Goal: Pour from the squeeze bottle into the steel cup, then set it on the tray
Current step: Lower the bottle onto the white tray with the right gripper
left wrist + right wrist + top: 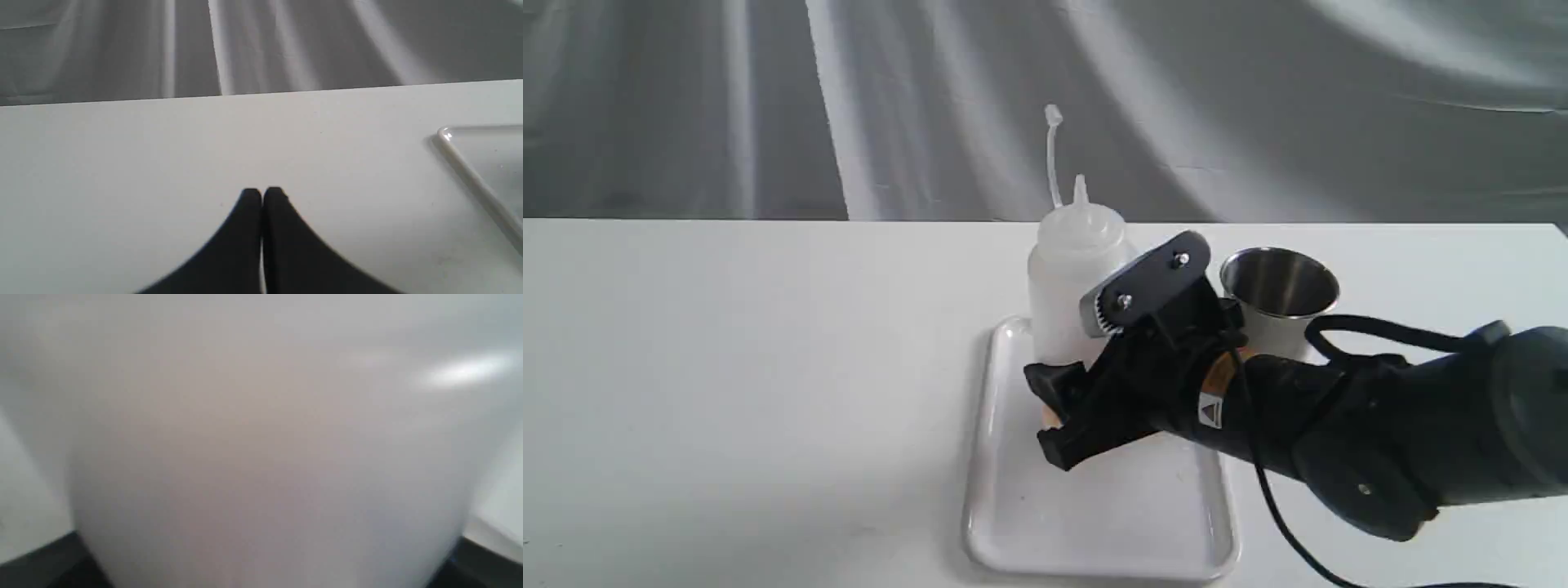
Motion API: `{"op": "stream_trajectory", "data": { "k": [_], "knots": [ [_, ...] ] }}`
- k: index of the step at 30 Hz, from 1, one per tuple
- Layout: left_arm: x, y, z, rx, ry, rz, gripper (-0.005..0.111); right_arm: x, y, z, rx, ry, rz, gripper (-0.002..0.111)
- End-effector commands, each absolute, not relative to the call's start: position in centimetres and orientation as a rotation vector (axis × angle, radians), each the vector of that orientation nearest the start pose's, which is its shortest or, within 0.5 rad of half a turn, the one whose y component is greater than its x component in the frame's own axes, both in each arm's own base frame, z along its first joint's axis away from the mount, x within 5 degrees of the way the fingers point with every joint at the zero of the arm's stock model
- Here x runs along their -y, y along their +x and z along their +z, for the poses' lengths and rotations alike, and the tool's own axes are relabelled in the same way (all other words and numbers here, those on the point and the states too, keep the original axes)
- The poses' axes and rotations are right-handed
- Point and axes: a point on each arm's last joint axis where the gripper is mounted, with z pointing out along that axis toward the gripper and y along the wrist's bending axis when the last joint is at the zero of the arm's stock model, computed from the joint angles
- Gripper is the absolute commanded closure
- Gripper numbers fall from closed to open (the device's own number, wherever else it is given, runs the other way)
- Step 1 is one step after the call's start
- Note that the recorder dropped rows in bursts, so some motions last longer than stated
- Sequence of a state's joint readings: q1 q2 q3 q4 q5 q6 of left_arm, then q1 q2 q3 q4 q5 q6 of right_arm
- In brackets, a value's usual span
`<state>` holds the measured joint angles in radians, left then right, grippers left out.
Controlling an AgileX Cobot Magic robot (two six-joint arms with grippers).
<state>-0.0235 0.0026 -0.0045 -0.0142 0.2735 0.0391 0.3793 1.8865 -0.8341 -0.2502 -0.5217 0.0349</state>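
Observation:
The squeeze bottle (pixel 1072 269) is held upright in the air above the white tray (pixel 1094 514), its cap strap sticking up. My right gripper (pixel 1050 418) reaches in from the right, shut on the bottle low on its body, where a little amber liquid shows between the black fingers. In the right wrist view the blurred bottle (pixel 265 437) fills the picture, with one black finger at each side. The steel cup (pixel 1278 286) stands on the table just right of the bottle, behind the right arm. My left gripper (pixel 261 192) is shut with nothing in it, over bare table left of the tray (pixel 470 171).
A white table (pixel 727 367) ends at a grey draped cloth (pixel 768 98) along the back. The right arm's black body and cable (pixel 1421 433) lie over the table's right side, in front of the cup.

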Motion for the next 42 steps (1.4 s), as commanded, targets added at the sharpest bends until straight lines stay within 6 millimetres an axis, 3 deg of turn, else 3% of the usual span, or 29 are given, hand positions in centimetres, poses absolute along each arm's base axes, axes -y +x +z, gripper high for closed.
{"op": "stream_trajectory", "data": {
  "k": [1, 12, 21, 42],
  "knots": [
    [0.2, 5.5, 18.9, -1.749, 0.041, -0.004, 0.107, -15.2, 33.7, 14.4, -1.879, -0.647, 0.237, 0.084],
    [0.2, 5.5, 18.9, -1.749, 0.039, -0.005, 0.107, -15.2, 34.0, 12.9, -1.875, -0.652, 0.219, 0.084],
    [0.2, 5.5, 18.9, -1.749, 0.039, -0.005, 0.107, -15.0, 34.1, 12.9, -1.875, -0.598, 0.218, 0.084],
    [0.2, 5.5, 18.9, -1.749, 0.041, -0.004, 0.107, -14.8, 33.9, 12.2, -1.926, -0.719, 0.133, 0.088]
  ]
}}
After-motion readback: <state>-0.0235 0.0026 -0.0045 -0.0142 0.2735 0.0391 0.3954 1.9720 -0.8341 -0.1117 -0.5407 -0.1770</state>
